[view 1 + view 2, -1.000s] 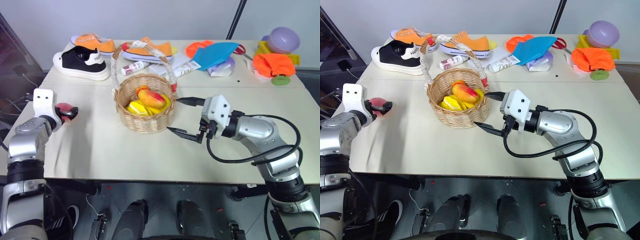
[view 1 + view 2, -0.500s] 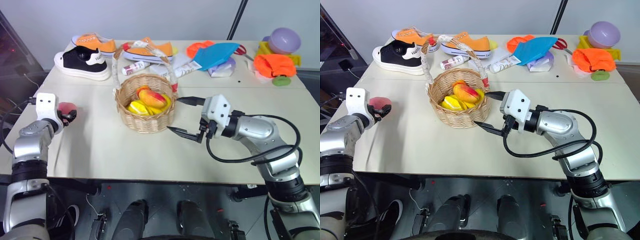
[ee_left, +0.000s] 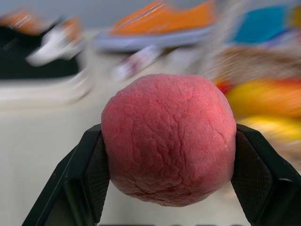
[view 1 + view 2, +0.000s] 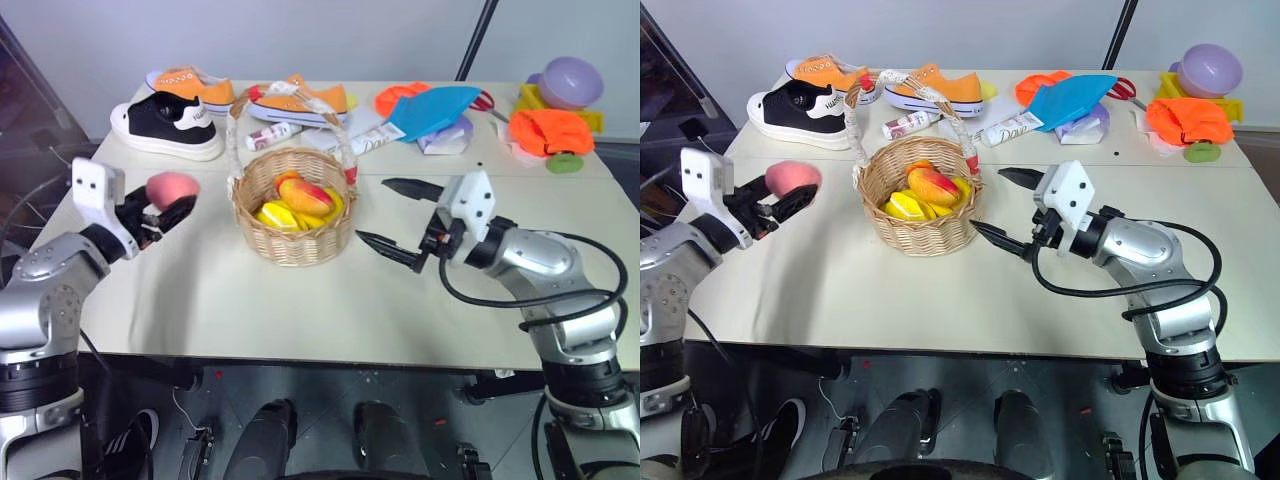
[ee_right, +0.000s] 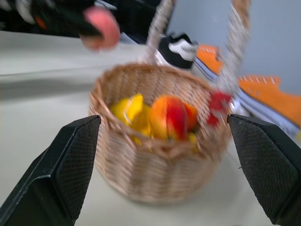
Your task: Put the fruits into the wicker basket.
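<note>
Left claw: clamped on the peach, held above the table near its left edge.
Right claw: spread wide, empty, just right of the wicker basket.
Mango: inside the basket, on yellow fruit.
Between peach and basket: the basket's arched handle.
Far edge: black shoe, orange shoes, blue cloth, purple bowl.
</note>
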Motion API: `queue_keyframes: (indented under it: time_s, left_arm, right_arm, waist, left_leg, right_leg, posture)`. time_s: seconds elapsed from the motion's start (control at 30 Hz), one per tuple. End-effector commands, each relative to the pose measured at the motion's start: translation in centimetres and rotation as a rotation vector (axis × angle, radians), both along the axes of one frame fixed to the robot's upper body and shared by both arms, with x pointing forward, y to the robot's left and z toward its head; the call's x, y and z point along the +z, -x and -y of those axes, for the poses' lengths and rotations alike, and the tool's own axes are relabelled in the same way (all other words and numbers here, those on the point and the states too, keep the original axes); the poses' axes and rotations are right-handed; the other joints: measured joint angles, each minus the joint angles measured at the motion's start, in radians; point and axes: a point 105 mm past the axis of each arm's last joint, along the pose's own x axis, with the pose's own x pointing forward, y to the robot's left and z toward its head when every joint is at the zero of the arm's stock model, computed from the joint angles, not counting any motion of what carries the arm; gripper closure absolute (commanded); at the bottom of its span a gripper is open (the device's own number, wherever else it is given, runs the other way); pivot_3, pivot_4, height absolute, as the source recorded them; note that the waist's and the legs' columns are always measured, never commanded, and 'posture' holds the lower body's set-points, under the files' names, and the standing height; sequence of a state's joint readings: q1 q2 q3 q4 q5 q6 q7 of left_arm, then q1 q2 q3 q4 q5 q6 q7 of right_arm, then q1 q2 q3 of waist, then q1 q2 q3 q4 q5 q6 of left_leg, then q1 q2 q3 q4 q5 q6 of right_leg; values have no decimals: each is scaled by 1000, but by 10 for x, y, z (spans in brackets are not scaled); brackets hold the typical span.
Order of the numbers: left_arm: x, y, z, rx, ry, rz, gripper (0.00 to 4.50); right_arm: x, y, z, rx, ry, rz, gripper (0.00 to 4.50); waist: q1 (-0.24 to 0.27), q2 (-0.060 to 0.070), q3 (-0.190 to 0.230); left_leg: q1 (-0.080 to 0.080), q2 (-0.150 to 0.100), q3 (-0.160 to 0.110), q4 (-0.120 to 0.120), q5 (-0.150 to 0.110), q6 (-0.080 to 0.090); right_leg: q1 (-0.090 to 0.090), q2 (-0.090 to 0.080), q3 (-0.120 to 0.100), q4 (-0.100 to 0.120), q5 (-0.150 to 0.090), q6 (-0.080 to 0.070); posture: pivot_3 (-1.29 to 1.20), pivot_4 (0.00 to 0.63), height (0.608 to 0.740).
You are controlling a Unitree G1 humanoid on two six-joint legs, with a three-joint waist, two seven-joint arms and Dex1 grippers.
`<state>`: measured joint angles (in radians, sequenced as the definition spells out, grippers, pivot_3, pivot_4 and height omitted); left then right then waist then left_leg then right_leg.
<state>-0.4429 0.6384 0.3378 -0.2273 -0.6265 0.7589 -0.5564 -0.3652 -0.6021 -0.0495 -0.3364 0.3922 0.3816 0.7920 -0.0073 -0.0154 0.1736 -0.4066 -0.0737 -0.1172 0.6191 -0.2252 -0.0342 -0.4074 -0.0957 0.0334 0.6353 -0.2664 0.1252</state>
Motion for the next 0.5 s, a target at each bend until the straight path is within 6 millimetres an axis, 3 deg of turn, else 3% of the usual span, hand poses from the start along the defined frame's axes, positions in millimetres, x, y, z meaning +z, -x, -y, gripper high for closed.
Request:
queue_keyframes:
  time_s: [0.03, 0.13, 0.27, 0.33, 0.37, 0.5]
  left_arm:
    - [10, 3, 52, -171, 69, -13, 1478]
    - [4, -19, 79, -123, 77, 6, 1478]
    - [2, -37, 83, -30, 92, 29, 1478]
    - [3, -41, 82, -8, 65, 57, 457]
    - [3, -42, 82, -6, 58, 66, 160]
    - [11, -33, 84, -63, 110, 91, 34]
  right_arm:
    - [9, -5, 10, -54, -2, 77, 0]
    - [13, -3, 4, -43, -13, 86, 0]
    - [13, -1, 2, -52, -19, 91, 0]
    - [14, -2, 3, -64, -27, 92, 0]
    - [14, -2, 3, -67, -31, 92, 0]
    - [12, -4, 4, -81, -52, 79, 0]
  waist:
    - [-3, 0, 0]
    - [-8, 0, 0]
    - [-12, 0, 0]
    - [-10, 0, 0]
    - [-8, 0, 0]
    - [-4, 0, 0]
  left_leg:
    - [0, 0, 0, 1, 0, 0]
    - [0, 0, 1, 2, 0, 1]
    - [0, 1, 2, 3, 0, 0]
    - [0, 1, 3, 3, 0, 0]
    - [0, 1, 3, 3, 0, 0]
    - [0, 1, 3, 4, 0, 0]
  right_leg:
    - [1, 0, 0, 0, 0, 0]
    - [1, 1, 1, 0, 1, 1]
    - [-1, 3, 2, 2, 1, 1]
    - [-2, 4, 4, 4, 1, 1]
    - [-2, 4, 4, 4, 1, 1]
    - [-1, 3, 5, 3, 1, 1]
  posture:
    - [0, 150, 740]
    - [0, 150, 740]
    - [0, 150, 740]
    - [0, 150, 740]
    - [0, 150, 740]
    - [0, 150, 740]
